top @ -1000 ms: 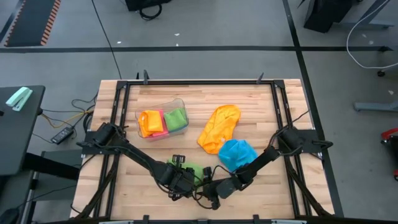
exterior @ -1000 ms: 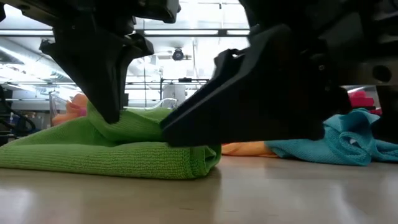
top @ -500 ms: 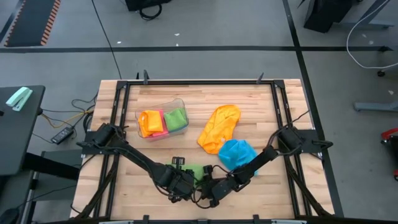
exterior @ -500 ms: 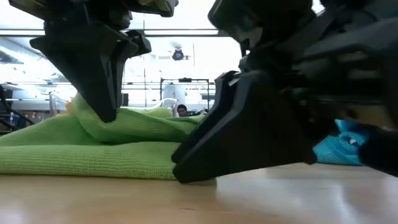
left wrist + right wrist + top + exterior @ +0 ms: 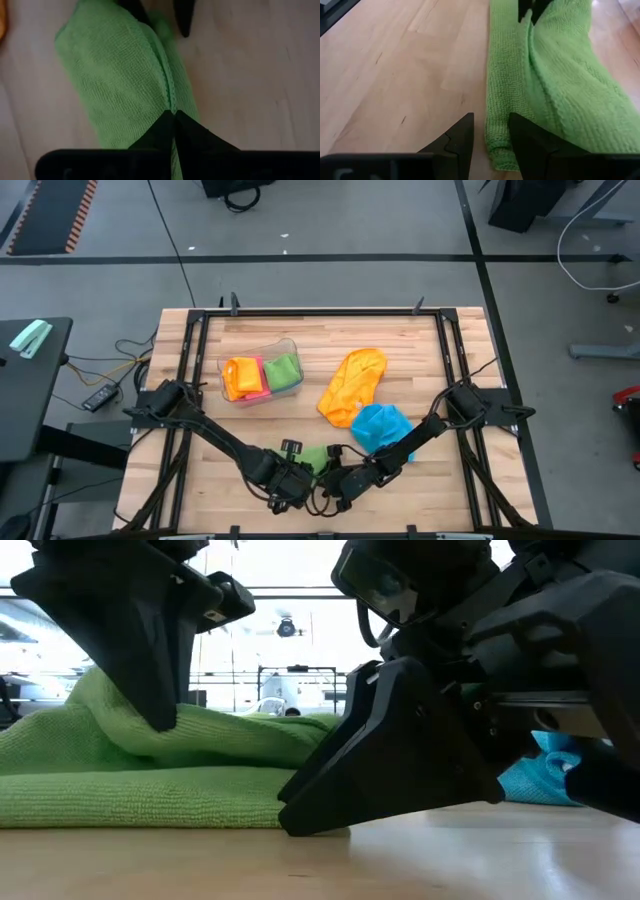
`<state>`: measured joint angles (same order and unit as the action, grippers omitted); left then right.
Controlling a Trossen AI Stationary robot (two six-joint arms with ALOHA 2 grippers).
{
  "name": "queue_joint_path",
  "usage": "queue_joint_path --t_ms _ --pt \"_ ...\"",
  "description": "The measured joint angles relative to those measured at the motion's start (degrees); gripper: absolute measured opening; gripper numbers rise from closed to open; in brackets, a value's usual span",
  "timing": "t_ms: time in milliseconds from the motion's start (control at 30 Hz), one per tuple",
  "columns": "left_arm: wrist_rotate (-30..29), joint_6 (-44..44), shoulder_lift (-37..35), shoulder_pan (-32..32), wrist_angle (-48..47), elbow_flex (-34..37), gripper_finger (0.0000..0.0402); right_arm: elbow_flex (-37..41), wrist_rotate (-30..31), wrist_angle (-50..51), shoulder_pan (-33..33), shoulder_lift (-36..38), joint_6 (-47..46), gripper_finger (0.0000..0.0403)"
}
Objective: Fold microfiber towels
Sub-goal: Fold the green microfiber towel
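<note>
Green towel (image 5: 125,80) lies on surface near front edge, partly folded. Left end effector (image 5: 173,116) pressed together, pinching towel's upper layer. Right end effector (image 5: 490,131) spread, empty, just beside towel's end. Advice: draw pinched layer across evenly, line up edges, hold lower layer flat.

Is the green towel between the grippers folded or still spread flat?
Folded: the green towel lies doubled into a long narrow strip, layers stacked at its edge, left gripper pinching its top fold.
</note>
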<state>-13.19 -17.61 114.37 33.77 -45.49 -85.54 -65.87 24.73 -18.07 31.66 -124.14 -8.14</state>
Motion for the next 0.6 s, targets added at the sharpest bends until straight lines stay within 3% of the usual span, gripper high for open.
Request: queue_joint_path --t_ms 200,433,600 --pt "0.4 3.3 0.0 0.8 1.0 0.0 0.0010 0.0 0.0 0.1 0.0 0.0 0.0 0.0133" --pt "0.4 3.0 0.0 0.9 3.5 0.0 0.0032 0.0 0.0 0.3 0.0 0.0 -1.5 0.0133" --pt "0.4 2.2 0.0 0.9 4.2 0.0 0.0027 0.0 0.0 0.4 -0.4 0.0 -2.4 0.0133"
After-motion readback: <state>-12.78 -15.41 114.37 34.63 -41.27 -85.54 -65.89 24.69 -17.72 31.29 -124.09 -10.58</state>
